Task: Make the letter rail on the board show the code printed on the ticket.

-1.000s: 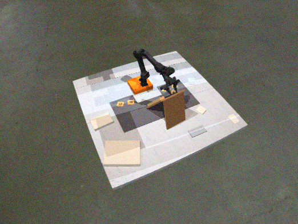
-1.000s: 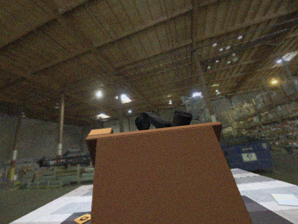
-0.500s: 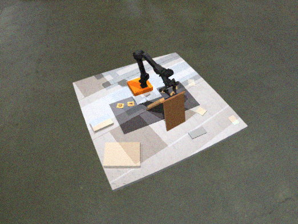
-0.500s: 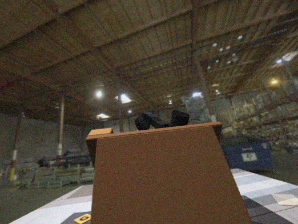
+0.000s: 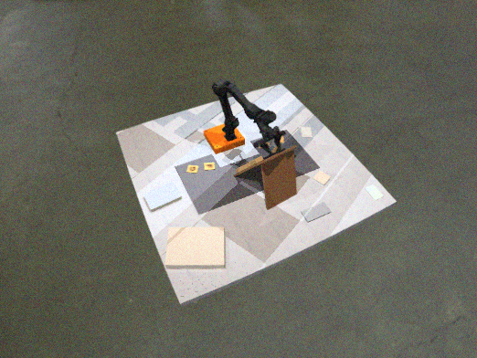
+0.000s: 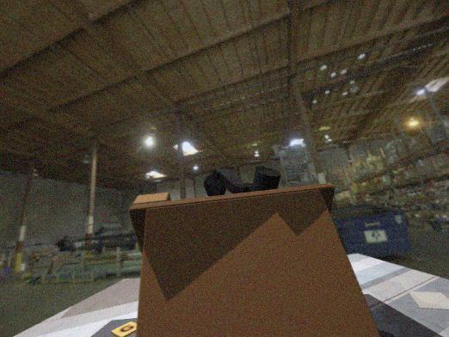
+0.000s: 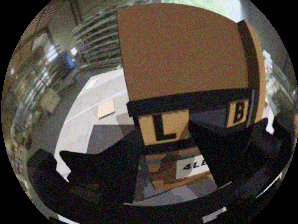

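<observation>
The brown board (image 5: 280, 179) (image 6: 254, 266) (image 7: 182, 52) stands upright, its back to the exterior view. In the wrist view its dark-edged letter rail (image 7: 172, 100) holds a B tile (image 7: 237, 113) near the right end. My gripper (image 5: 272, 151) (image 7: 164, 127) is shut on an L tile (image 7: 175, 120), upright between the rail's edges near its left end, with a gap between it and B. The ticket (image 7: 183, 168) below shows "4L" and a partly hidden third character. Two yellow tiles (image 5: 192, 169) (image 5: 209, 166) lie on the dark mat; a G tile (image 6: 125, 329) shows in the exterior view.
The orange base (image 5: 218, 142) carries the arm behind the board. A large cream slab (image 5: 196, 247) and a pale blue slab (image 5: 163, 196) lie on the left of the counter. A grey plate (image 5: 316, 212) and small pale pieces (image 5: 322, 177) (image 5: 374, 192) lie to the right.
</observation>
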You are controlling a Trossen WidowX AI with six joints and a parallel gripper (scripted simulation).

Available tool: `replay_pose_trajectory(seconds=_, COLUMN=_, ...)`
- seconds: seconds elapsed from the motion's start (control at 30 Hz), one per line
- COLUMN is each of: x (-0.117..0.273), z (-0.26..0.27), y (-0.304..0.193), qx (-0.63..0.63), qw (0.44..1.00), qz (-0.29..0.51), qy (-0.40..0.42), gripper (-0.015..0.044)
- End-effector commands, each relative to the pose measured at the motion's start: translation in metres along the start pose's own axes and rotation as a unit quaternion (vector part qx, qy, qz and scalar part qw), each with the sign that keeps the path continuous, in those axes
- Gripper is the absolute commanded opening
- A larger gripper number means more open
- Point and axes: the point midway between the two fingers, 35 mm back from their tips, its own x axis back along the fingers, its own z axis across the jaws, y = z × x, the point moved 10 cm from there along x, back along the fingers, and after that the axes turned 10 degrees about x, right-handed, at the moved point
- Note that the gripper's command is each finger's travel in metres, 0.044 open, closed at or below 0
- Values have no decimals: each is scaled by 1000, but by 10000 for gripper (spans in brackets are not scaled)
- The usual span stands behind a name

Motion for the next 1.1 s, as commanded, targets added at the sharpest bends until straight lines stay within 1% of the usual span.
replay_pose_trajectory(seconds=0.0, x=0, z=-2, y=0, qx=2, qw=1000, qz=-1, qy=1, gripper=0)
replay_pose_trajectory(seconds=1.07, x=0, z=-20, y=-3, qx=2, qw=1000, qz=-1, qy=1, gripper=0)
